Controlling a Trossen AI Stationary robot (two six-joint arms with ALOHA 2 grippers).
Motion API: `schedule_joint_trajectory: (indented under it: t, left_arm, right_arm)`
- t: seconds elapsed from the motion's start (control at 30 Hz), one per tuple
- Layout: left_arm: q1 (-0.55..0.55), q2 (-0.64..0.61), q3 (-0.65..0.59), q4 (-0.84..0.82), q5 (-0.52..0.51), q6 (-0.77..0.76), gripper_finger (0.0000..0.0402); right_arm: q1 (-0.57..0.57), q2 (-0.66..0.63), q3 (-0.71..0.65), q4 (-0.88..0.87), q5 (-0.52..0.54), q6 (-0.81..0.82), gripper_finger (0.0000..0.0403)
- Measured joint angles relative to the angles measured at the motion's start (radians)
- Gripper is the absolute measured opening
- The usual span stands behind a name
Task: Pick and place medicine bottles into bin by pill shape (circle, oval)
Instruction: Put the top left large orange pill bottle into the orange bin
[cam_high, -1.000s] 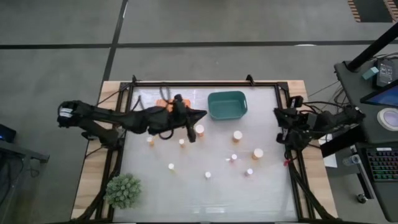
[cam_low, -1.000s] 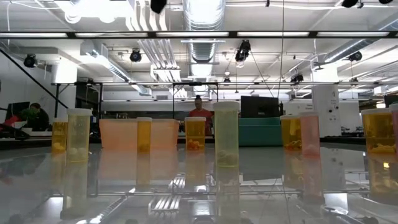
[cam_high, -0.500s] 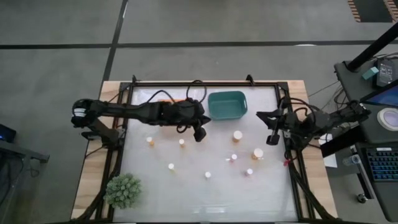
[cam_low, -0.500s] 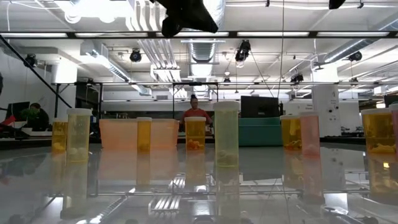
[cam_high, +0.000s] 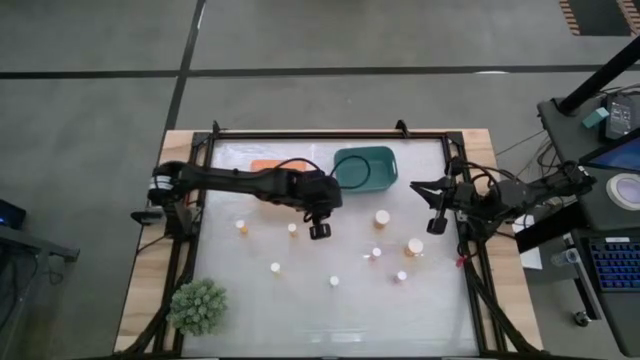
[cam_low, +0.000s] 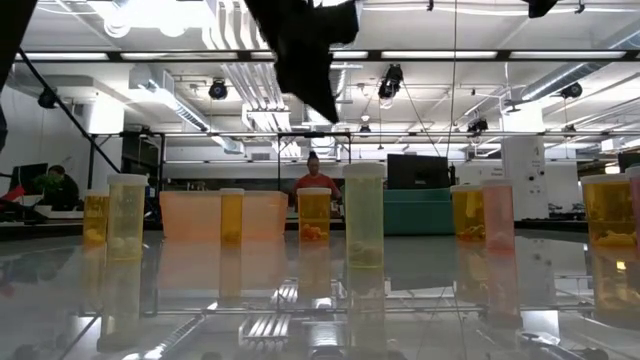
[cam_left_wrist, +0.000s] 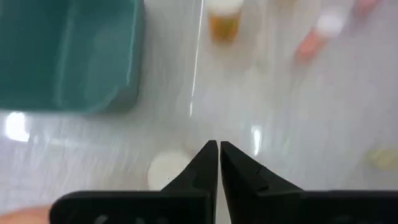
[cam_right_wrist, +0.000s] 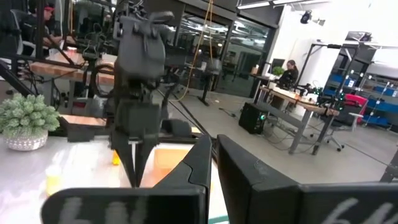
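Several small amber bottles with white caps stand upright on the white table, among them one bottle (cam_high: 382, 217) near the teal bin (cam_high: 365, 168), another bottle (cam_high: 414, 246) and a small bottle (cam_high: 292, 229). My left gripper (cam_high: 320, 231) is shut and empty, high over the table's middle just near of the teal bin. In the left wrist view (cam_left_wrist: 217, 148) a white cap (cam_left_wrist: 166, 170) lies beside and below its tips. My right gripper (cam_high: 437, 222) is shut and empty, above the table's right edge. The orange bin (cam_high: 266, 163) shows partly behind the left arm.
A green potted plant (cam_high: 197, 305) stands at the near left corner. A black frame (cam_high: 330, 135) runs around the table. In the low view the bottles stand in a row (cam_low: 364, 215), and the left gripper (cam_low: 305, 45) hangs well above them. People sit and stand in the room behind.
My left arm has swung from over the orange bin toward the table's near side, and its gripper has come lower near the teal bin. My right gripper has reached out from the right edge toward the table.
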Motion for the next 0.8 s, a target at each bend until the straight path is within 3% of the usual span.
schedule_joint_trajectory:
  t: [0.23, 0.6, 0.8]
  left_arm:
    - [0.042, 0.040, -0.011, -0.096, 0.005, 0.044, 0.0061]
    - [0.054, 0.043, -0.022, -0.018, 0.005, 0.045, 0.0212]
    - [0.053, 0.047, -0.045, 0.025, 0.005, 0.050, 0.0255]
  right_arm:
    - [0.000, 0.000, -0.002, -0.004, 0.000, -0.003, 0.0018]
    - [0.000, 0.000, -0.002, -0.023, 0.000, -0.013, 0.0018]
    - [0.000, 0.000, -0.002, -0.026, 0.000, -0.017, 0.0018]
